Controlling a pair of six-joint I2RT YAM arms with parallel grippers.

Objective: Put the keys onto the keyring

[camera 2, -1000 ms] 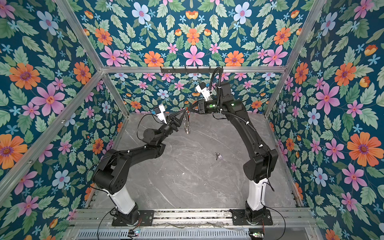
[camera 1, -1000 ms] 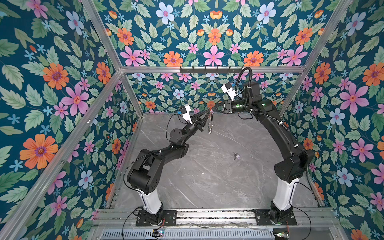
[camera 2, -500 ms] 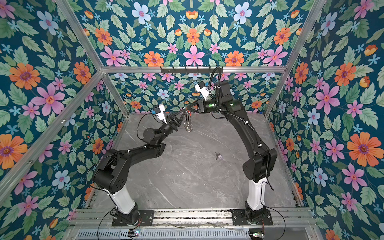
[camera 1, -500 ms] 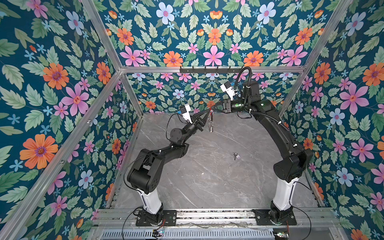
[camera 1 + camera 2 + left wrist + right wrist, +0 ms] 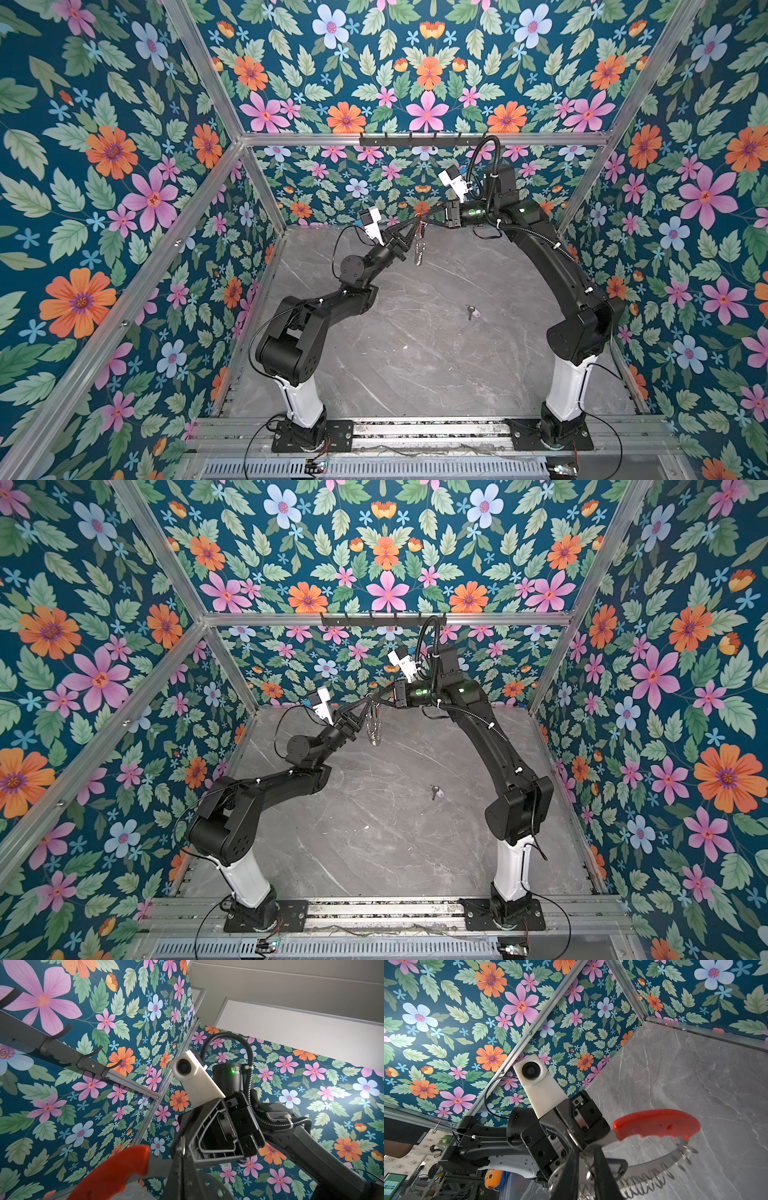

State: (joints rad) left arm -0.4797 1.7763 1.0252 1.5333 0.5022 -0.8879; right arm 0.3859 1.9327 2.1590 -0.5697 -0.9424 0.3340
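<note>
The keyring [image 5: 419, 251] [image 5: 375, 729] hangs in the air near the back wall, held between both grippers. My left gripper [image 5: 415, 227] [image 5: 181, 1159] is shut on the grey band just past the red plastic section [image 5: 116, 1172] [image 5: 656, 1124]. From the other side my right gripper [image 5: 429, 220] [image 5: 588, 1159] meets it. Its fingers [image 5: 606, 1178] stand close together on the band's end, with small silver rings [image 5: 643, 1184] strung beside them. A small key [image 5: 471, 309] [image 5: 434, 789] with a lavender tag [image 5: 478, 314] lies on the table, right of centre, below both grippers and apart from them.
A dark hook rail [image 5: 422, 139] runs along the back wall just above the raised grippers. The grey marble table [image 5: 415, 365] is walled in by floral panels on aluminium posts. Both arm bases stand on the front rail [image 5: 415, 432].
The right gripper's jaws have drawn closer together on the keyring. Both arms have barely shifted, and the key has stayed where it lay.
</note>
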